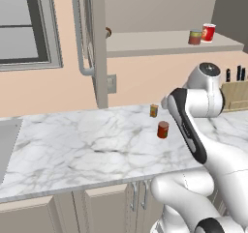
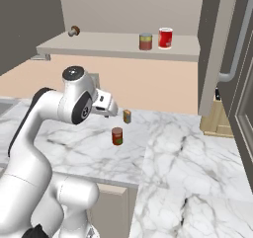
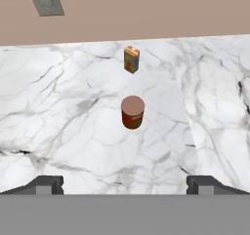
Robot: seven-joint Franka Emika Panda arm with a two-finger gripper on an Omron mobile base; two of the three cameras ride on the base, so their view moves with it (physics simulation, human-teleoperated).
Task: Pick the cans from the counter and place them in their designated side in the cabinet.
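Hand view, pincer (image 3: 125, 183) spread apart, dark red can (image 3: 132, 112) ahead, centred, untouched

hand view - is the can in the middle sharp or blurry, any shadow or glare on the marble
Hand view: the dark red can is slightly soft-edged but readable, with no clear cast shadow and no glare on the counter. Left base view: flat, even light, and the small box behind the can is too small to read.
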